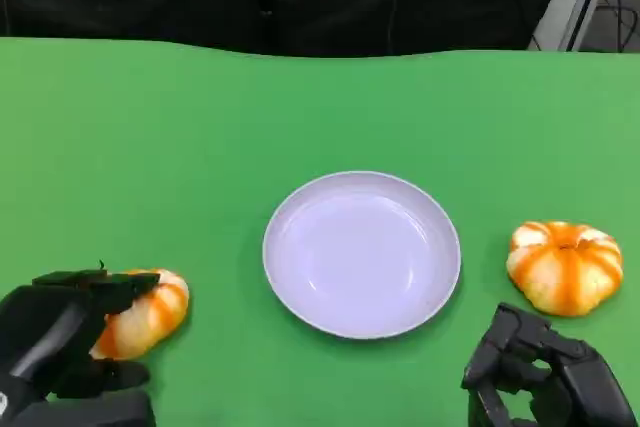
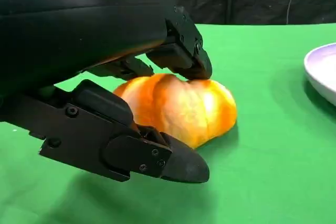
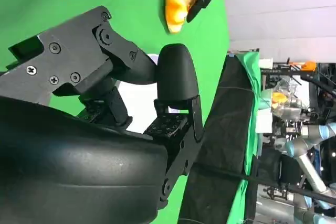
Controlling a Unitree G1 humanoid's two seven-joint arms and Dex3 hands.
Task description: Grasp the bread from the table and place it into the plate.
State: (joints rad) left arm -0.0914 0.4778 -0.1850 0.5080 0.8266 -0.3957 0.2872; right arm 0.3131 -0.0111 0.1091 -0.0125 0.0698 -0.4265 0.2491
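Head view, green cloth-covered table [image 1: 200, 127]: round, shallow, pale lavender plate [image 1: 361, 253] at centre, bare. Two glossy orange-and-white ribbed bread rolls present. One roll, the left-hand bread [image 1: 145, 313], lying on the cloth to the plate's left, well apart from the rim; long axis running obliquely, near end toward the robot, far end angled toward the plate. Second roll, the right-hand bread [image 1: 565, 266], rounder, resting beside the plate's right rim, apart from it.

Left hand [image 1: 60, 342], black and many-fingered, set directly over and around the near end of the left-hand bread. Left wrist view: upper fingers [image 2: 178, 51] touching the top of that bread [image 2: 184, 108], thumb [image 2: 131, 150] low alongside it near the cloth, apparently just short of contact; bread still seated on the table. Judged a closing grasp rather than a completed one: partly spread, not yet lifting anything.

Right hand [image 1: 545, 377], fingers curled inward with nothing between them, hovering near the table edge, just short of the right-hand bread. Right wrist view: same curled fingers [image 3: 176, 77] and, far across the table, the left-hand bread [image 3: 180, 1] bracketed by black fingers.

Governing relation: plate lying to the right of, and slightly beyond, the left hand; coming move judged a lift and a sideways carry toward centre.
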